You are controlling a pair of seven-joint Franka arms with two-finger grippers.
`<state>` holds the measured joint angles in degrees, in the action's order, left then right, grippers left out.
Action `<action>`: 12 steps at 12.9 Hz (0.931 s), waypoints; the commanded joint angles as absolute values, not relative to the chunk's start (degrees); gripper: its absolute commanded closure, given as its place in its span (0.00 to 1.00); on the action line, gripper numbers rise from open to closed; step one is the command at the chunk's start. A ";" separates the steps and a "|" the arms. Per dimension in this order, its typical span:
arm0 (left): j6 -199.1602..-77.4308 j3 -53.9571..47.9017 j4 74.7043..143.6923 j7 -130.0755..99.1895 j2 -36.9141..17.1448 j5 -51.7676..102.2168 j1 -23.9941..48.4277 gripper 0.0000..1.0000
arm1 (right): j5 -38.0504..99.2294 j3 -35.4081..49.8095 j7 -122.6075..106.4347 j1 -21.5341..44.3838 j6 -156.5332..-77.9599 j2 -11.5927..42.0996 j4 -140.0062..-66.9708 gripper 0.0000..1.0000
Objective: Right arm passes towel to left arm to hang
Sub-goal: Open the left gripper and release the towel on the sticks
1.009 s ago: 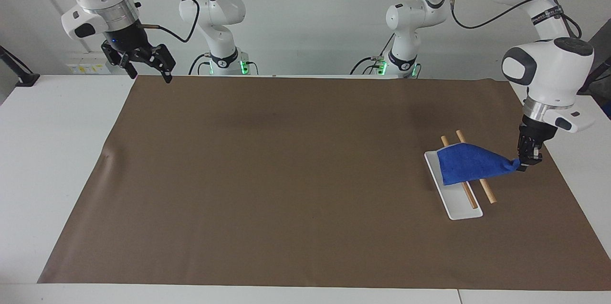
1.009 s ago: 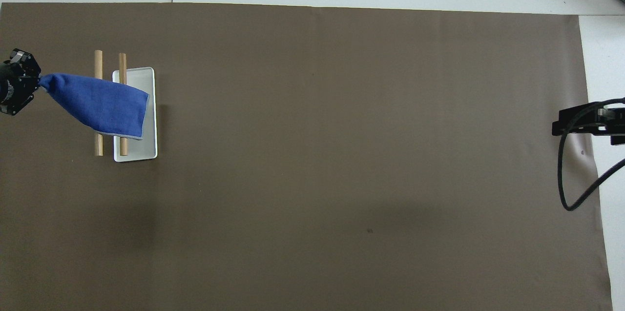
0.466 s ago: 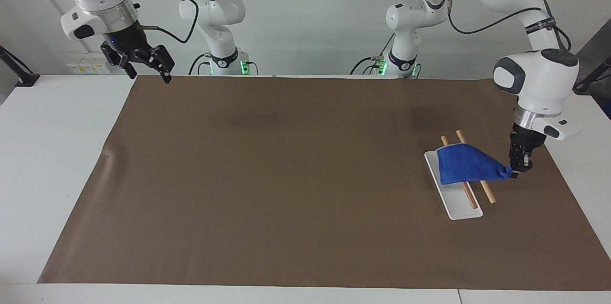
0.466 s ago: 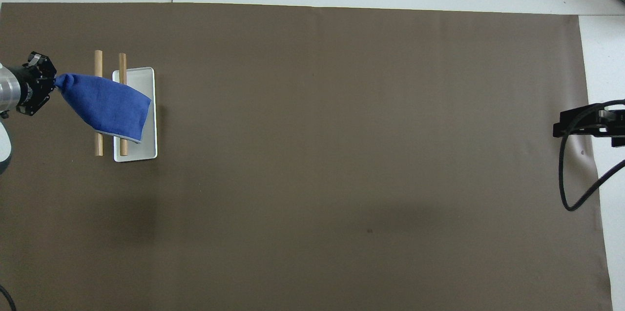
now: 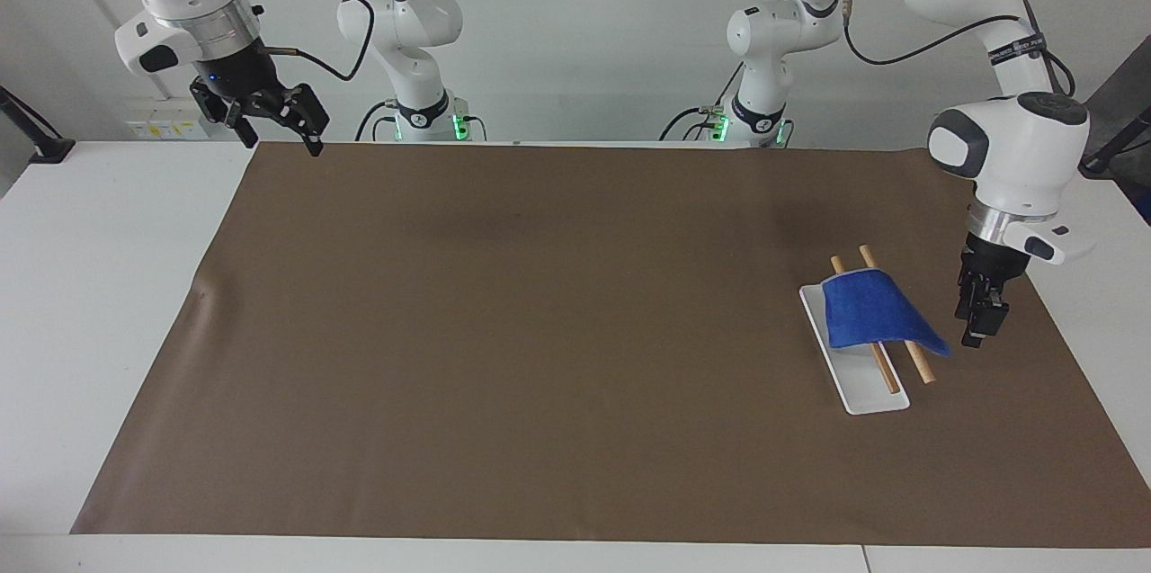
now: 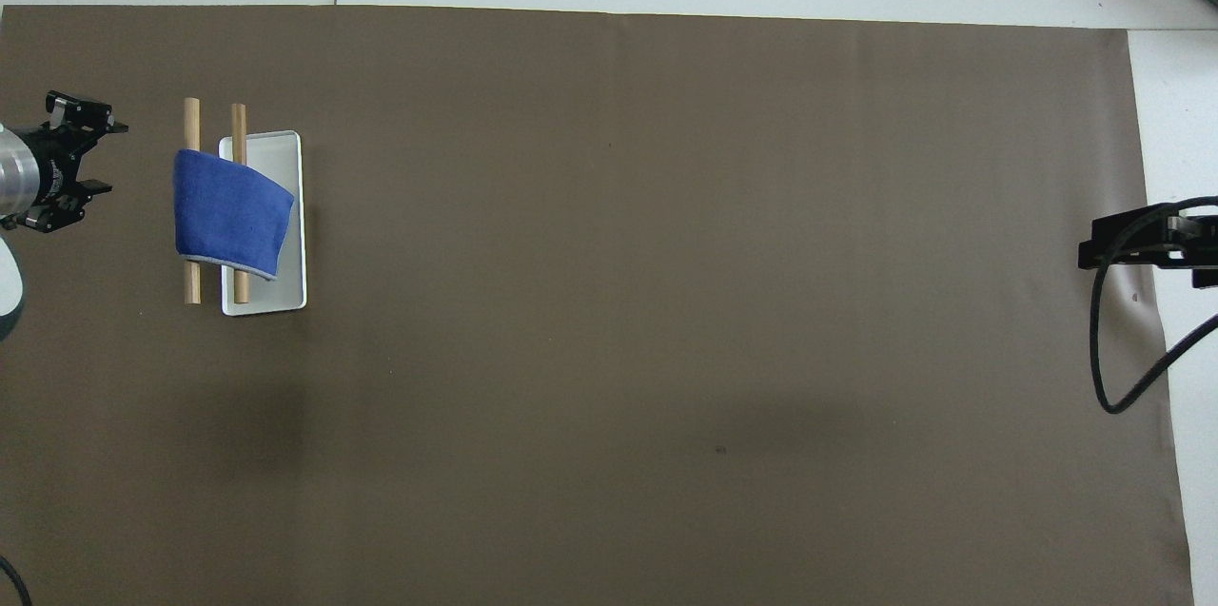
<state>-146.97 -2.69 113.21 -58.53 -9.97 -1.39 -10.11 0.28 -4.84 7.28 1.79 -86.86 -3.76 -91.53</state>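
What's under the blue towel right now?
The towel drapes over two wooden rods above a white tray. The rods' ends and part of the tray show; the rods' covered middles cannot be seen.

Brown mat, white tray and a two-rod rack lying on a white table

A wide brown mat (image 5: 539,339) is covering most of the white table (image 5: 99,285), leaving bare white strips showing along its edges. A small white rectangular tray (image 6: 285,206) is sitting on the mat toward the left arm's end of the table, and two parallel wooden rods (image 6: 192,116) are standing raised above it, one over the tray and the other just past its edge. The two white arms' bases with green lights (image 5: 409,33) are standing at the robots' edge of the table. A black cable (image 6: 1104,349) is looping at the mat's edge toward the right arm's end.
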 commanded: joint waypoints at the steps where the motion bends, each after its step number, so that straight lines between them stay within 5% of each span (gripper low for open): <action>1: -147.05 -2.55 111.90 -58.18 -10.46 -1.05 -9.84 0.00 | -0.53 -4.83 7.38 1.67 -86.57 -5.36 -92.90 0.00; 6: -120.29 -2.90 96.09 -55.22 -13.53 -1.67 -6.34 0.00 | 0.18 -5.01 7.38 1.58 -86.48 -6.68 -92.81 0.00; 12: -104.61 -4.48 93.43 -33.34 -6.17 -0.70 -5.71 0.00 | -1.23 -4.75 6.76 1.76 -87.01 -4.49 -93.43 0.00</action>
